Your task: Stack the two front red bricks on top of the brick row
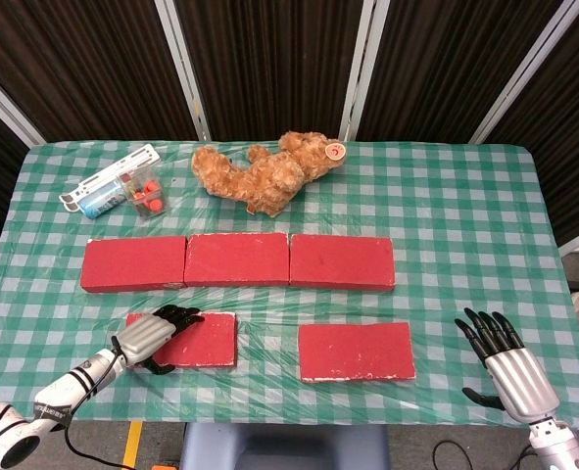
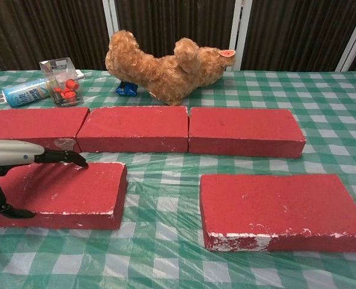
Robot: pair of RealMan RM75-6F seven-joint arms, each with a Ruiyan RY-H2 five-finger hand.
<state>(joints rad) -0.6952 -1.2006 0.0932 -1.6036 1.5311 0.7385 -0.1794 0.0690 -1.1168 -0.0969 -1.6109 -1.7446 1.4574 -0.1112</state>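
Three red bricks form a row: left (image 1: 132,262), middle (image 1: 236,259), right (image 1: 341,260). In front of it lie two more red bricks. My left hand (image 1: 152,338) grips the left end of the front left brick (image 1: 203,340), which rests on the table. In the chest view the fingers (image 2: 60,156) hook over that brick's (image 2: 69,189) far edge and the thumb presses its near face. The front right brick (image 1: 356,351) lies untouched. My right hand (image 1: 505,362) hovers open at the table's front right corner, well right of that brick (image 2: 280,201).
A brown teddy bear (image 1: 265,171) lies at the back, behind the row. A tube and a clear box of small red pieces (image 1: 122,191) sit at the back left. The green checked cloth (image 1: 465,225) has a plastic sheet over its front half.
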